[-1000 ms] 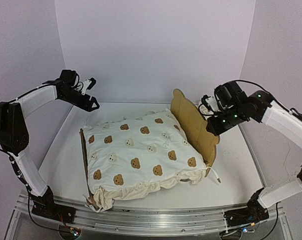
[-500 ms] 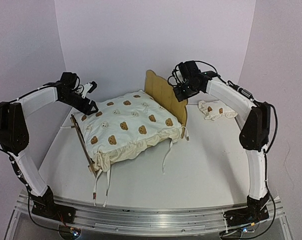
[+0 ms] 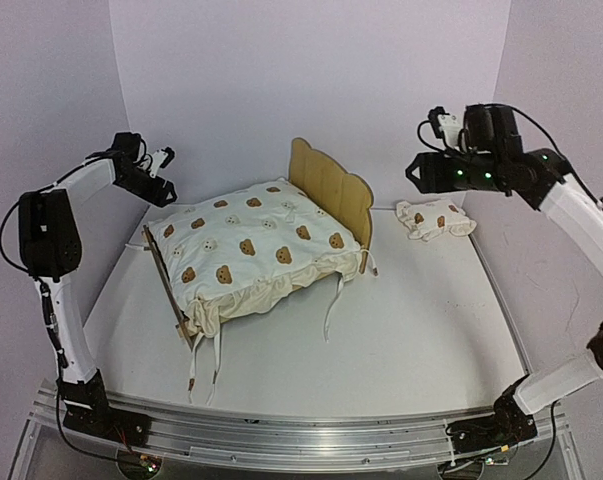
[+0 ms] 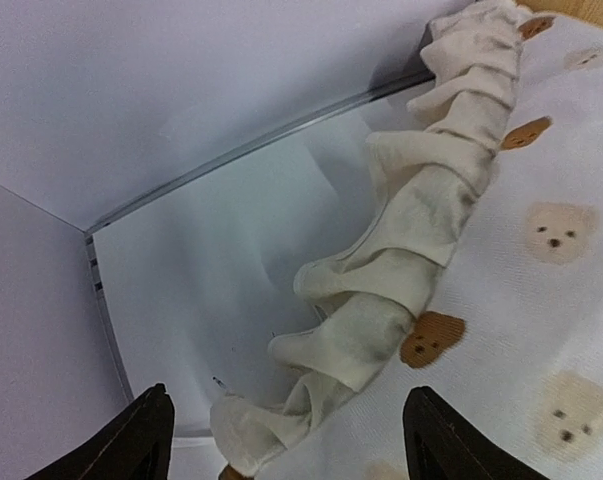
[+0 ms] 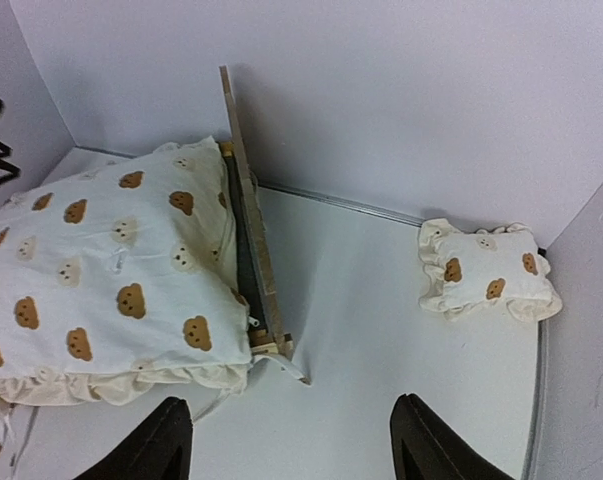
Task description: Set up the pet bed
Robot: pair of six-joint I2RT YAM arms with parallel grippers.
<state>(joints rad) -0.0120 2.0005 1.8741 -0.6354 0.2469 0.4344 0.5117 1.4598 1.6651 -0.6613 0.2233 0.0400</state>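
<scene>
Both my hands are empty. My left gripper [image 3: 157, 160] hangs at the table's [image 3: 411, 330] far left corner with its jaws spread wide, just beside the ruffled corner of the mattress cushion [image 3: 246, 240]. In the left wrist view the frill shows beyond my fingers [image 4: 141, 440], not between them. My right gripper [image 3: 419, 170] is held high over the far right side, also wide open and holding nothing. I judge both are kept clear so that the pet bed [image 3: 251, 245] rests by its own weight, and the high right wrist lets me look down on bed and pillow together.

The bed sits on the far left half of the table, with its headboard [image 3: 331, 190] toward the middle of the far edge and its foot toward the near left corner. The small bear-print pillow [image 3: 436, 218] lies apart from it near the far right corner, so the set-up looks unfinished to me.

The frame is light plywood, and the headboard stands upright with two rounded ears. A dark strip of base shows between cushion and headboard in the right wrist view. The cushion is cream and puffy, printed with brown and pale bears — it overhangs the frame, and its ties [image 3: 331, 310] dangle onto the table along the near side.
</scene>
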